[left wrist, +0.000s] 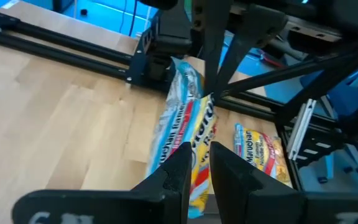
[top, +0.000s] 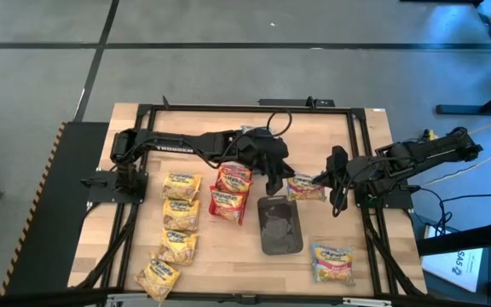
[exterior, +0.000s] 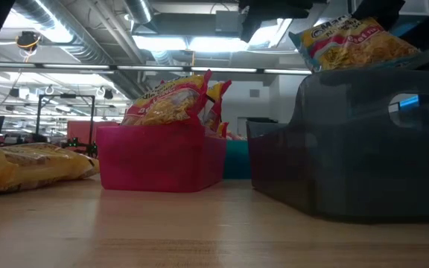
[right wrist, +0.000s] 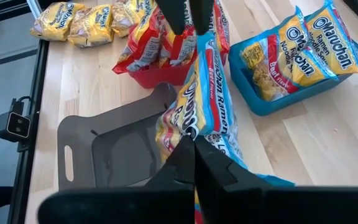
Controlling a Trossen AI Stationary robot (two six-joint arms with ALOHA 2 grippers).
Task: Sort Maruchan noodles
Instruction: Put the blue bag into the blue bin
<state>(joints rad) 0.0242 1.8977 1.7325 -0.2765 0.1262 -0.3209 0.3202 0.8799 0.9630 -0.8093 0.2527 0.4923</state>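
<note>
One blue-and-yellow Maruchan packet [top: 305,188] hangs in the air between my two grippers, just past the far end of the grey tray [top: 280,226]. My left gripper [top: 275,183] is part open at the packet's left end and my right gripper [top: 335,183] is shut on its right end. Red packets [top: 228,194] stand in the pink tray [exterior: 159,160]. Two more blue-and-yellow packets [right wrist: 303,53] lie in the teal tray [right wrist: 272,102]. Several yellow packets [top: 180,213] lie in a column on the table's left. My left gripper [left wrist: 199,155] has its two fingers slightly apart at the packet's left end [left wrist: 197,134], coming slanting down from the table's left. The packet is lifted clear of table and trays. My right gripper [right wrist: 194,146] pinches the packet's opposite, right end [right wrist: 199,121] between its two fingers, slanting down from the table's right. The packet spans the gap to the left gripper's fingers [right wrist: 180,15], clear of the grey tray.
The grey tray [right wrist: 114,143] lies with nothing in it below the held packet. A black frame [top: 361,170] runs around the wooden tabletop. Bare wood shows between the yellow packets and the pink tray and along the near edge [top: 254,277].
</note>
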